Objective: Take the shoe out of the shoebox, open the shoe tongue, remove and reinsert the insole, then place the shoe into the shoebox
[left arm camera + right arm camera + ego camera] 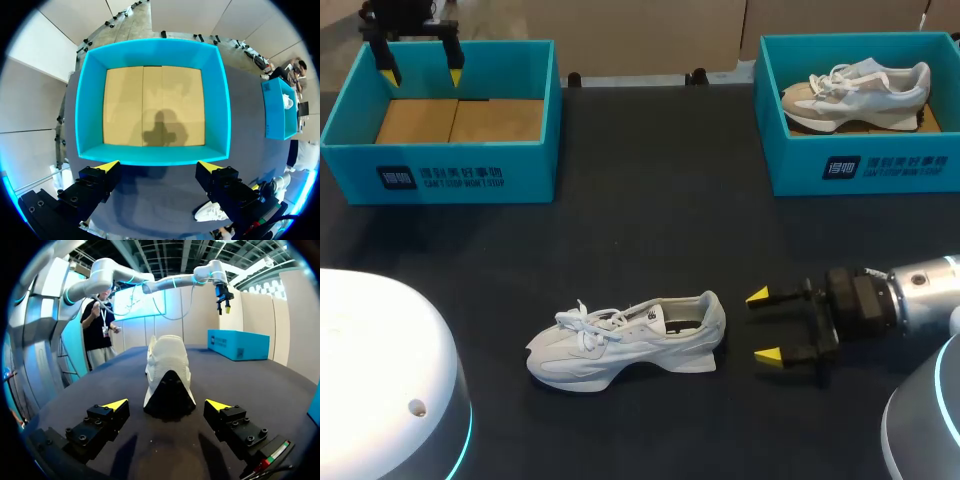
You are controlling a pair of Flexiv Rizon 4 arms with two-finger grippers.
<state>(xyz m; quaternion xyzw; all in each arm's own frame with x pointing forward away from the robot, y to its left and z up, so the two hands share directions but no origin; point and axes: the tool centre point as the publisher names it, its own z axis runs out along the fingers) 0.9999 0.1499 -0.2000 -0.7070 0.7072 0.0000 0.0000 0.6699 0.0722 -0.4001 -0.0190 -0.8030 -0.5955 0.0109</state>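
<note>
A white shoe (pixel 628 339) lies on its side-on sole in the middle of the black table, toe to the left, heel toward my right gripper (pixel 763 325). That gripper is open, a short way behind the heel, empty. In the right wrist view the shoe (pixel 169 375) stands just ahead of the gripper (pixel 169 404), heel first. My left gripper (pixel 420 68) hangs open over the back left teal shoebox (pixel 440 160), which is empty with a brown cardboard floor. The left wrist view looks straight down into this shoebox (pixel 152 155) past the open gripper (pixel 159 165).
A second teal shoebox (pixel 860 170) at the back right holds a grey and beige shoe (pixel 855 92). White rounded robot bases sit at the near left (pixel 380 380) and near right (pixel 925 420) corners of the table.
</note>
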